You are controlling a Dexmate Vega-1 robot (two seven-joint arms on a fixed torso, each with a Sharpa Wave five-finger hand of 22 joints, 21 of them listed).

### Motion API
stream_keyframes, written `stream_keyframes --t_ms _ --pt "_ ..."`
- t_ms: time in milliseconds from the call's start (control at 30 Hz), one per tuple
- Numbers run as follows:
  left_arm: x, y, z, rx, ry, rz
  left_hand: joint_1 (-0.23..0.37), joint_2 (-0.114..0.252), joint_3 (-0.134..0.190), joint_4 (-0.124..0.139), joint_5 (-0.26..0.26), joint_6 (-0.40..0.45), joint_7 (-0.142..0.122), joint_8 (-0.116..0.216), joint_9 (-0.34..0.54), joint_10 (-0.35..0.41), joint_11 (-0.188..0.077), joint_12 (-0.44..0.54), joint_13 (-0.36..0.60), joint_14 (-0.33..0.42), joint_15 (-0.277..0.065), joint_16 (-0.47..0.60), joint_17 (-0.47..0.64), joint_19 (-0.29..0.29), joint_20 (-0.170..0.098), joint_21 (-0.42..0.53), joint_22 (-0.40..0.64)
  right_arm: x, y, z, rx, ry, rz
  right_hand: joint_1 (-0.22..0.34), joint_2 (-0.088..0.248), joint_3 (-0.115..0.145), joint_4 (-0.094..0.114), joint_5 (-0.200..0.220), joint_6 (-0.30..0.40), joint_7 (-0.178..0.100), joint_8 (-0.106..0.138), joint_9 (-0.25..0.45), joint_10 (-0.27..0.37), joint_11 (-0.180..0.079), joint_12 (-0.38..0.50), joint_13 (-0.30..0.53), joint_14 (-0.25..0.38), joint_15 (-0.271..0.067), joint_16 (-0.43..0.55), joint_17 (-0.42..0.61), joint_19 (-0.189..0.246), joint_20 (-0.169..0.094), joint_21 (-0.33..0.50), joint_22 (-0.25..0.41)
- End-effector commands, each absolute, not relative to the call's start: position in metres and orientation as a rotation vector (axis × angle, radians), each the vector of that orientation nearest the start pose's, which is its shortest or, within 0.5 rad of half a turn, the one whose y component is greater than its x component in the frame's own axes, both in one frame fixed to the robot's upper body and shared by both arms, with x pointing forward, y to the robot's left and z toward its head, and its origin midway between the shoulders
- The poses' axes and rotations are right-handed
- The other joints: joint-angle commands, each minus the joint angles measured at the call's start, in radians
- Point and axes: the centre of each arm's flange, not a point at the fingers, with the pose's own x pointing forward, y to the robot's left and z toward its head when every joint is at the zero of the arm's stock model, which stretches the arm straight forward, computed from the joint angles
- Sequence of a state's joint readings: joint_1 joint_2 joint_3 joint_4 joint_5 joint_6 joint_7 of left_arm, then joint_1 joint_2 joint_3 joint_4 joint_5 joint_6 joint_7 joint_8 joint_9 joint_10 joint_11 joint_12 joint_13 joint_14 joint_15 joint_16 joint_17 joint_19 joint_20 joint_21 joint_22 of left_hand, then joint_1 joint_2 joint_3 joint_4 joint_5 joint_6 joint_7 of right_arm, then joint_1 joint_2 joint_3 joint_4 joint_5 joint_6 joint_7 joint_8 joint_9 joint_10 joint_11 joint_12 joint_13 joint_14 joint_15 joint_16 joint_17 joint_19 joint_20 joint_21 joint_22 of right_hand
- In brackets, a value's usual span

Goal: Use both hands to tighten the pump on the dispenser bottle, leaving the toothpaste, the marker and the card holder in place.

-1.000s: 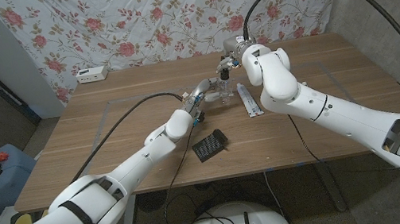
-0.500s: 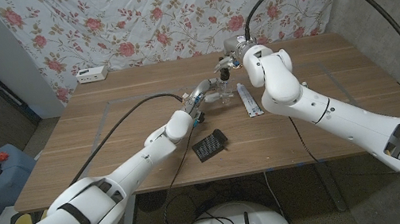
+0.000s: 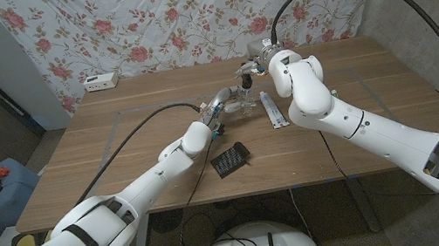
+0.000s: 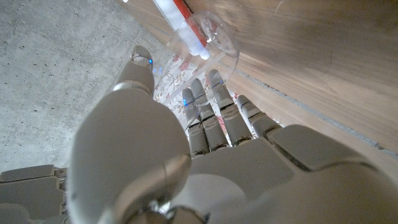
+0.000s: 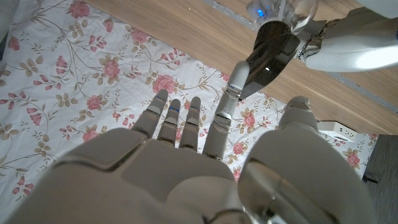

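Both hands on the dispenser bottle [image 3: 240,105], table [image 3: 119,156] centre-back.
L to R: L hand [image 3: 218,105] grips the clear bottle's body, fingers [image 4: 214,112] wrapped round it. Black card holder [image 3: 230,159] at 6 o'clock of bottle, apart. R hand [image 3: 252,68] at bottle's 1 o'clock, fingertips [image 5: 235,78] on the pump [image 5: 268,56]. Toothpaste [image 3: 271,110] flat just at 3 o'clock of bottle. Marker: can't make out.

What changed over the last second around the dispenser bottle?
Hardly anything. The right hand edged slightly away from the robot, at the pump. The left hand holds the dispenser bottle as before. The toothpaste and card holder have not moved.
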State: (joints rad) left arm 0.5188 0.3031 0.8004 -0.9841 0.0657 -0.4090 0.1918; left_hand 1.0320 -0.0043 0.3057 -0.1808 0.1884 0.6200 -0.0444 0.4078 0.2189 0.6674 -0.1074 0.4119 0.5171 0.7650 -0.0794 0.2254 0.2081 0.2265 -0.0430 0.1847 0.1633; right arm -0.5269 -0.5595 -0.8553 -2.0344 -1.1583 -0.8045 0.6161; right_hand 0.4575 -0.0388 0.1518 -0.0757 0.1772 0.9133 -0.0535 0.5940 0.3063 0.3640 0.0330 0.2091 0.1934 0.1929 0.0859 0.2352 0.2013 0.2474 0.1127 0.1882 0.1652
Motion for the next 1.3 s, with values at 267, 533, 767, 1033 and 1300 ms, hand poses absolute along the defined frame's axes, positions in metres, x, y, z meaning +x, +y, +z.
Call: stream_keyframes --t_ms 267,533,767,1033,1300 --pt "0.681 0.089 -0.017 0.695 -0.778 -0.324 -0.044 0.107 0.04 0.032 0.006 0.15 -0.021 0.005 -0.001 0.05 -0.042 0.001 0.006 0.013 -0.096 0.006 0.001 -0.005 -0.081 -0.001 0.002 0.52 -0.119 0.12 -1.595 -0.422 -0.258 -0.022 -0.001 -0.002 0.006 0.0 -0.093 0.008 -0.044 -0.019 -0.021 0.007 -0.014 0.004 -0.001 0.013 -0.011 0.0 -0.003 0.012 -0.002 0.004" --pt "0.681 0.09 -0.016 0.696 -0.779 -0.324 -0.044 0.108 0.041 0.031 0.006 0.15 -0.02 0.005 -0.001 0.049 -0.042 -0.002 0.007 0.011 -0.095 0.006 0.002 -0.005 -0.08 -0.001 0.002 0.511 -0.132 0.119 -1.577 -0.437 -0.245 -0.008 0.007 0.011 -0.008 0.003 -0.184 0.011 -0.084 -0.033 -0.058 0.004 -0.024 0.006 -0.015 0.014 -0.023 -0.004 -0.017 0.017 -0.004 0.004" --pt "0.68 0.091 -0.015 0.697 -0.784 -0.322 -0.044 0.107 0.042 0.03 0.006 0.149 -0.022 0.005 -0.001 0.052 -0.04 -0.002 0.008 0.012 -0.097 0.005 0.002 -0.004 -0.081 -0.001 0.002 0.506 -0.143 0.121 -1.548 -0.47 -0.196 0.025 0.02 0.034 -0.033 0.01 -0.288 0.017 -0.129 -0.044 -0.105 0.01 -0.028 0.007 -0.041 0.02 -0.036 -0.007 -0.028 0.021 -0.004 0.004" --pt "0.68 0.091 -0.015 0.699 -0.79 -0.324 -0.047 0.107 0.043 0.032 0.006 0.15 -0.02 0.005 -0.001 0.052 -0.039 -0.005 0.01 0.011 -0.096 0.004 0.001 -0.005 -0.081 -0.002 0.002 0.504 -0.152 0.123 -1.548 -0.484 -0.148 0.073 0.037 0.063 -0.062 0.018 -0.334 0.002 -0.15 -0.053 -0.164 0.011 -0.032 0.008 -0.08 0.025 -0.046 -0.009 -0.052 0.023 -0.008 0.004" --pt "0.678 0.09 -0.016 0.704 -0.789 -0.329 -0.046 0.107 0.044 0.03 0.006 0.15 -0.021 0.006 -0.001 0.052 -0.043 -0.006 0.011 0.012 -0.097 0.003 0.001 -0.004 -0.081 -0.001 0.002 0.503 -0.158 0.124 -1.553 -0.512 -0.137 0.129 0.037 0.092 -0.088 0.016 -0.427 -0.047 -0.19 -0.06 -0.211 0.011 -0.029 0.009 -0.107 0.024 -0.046 -0.01 -0.062 0.02 -0.005 0.003"
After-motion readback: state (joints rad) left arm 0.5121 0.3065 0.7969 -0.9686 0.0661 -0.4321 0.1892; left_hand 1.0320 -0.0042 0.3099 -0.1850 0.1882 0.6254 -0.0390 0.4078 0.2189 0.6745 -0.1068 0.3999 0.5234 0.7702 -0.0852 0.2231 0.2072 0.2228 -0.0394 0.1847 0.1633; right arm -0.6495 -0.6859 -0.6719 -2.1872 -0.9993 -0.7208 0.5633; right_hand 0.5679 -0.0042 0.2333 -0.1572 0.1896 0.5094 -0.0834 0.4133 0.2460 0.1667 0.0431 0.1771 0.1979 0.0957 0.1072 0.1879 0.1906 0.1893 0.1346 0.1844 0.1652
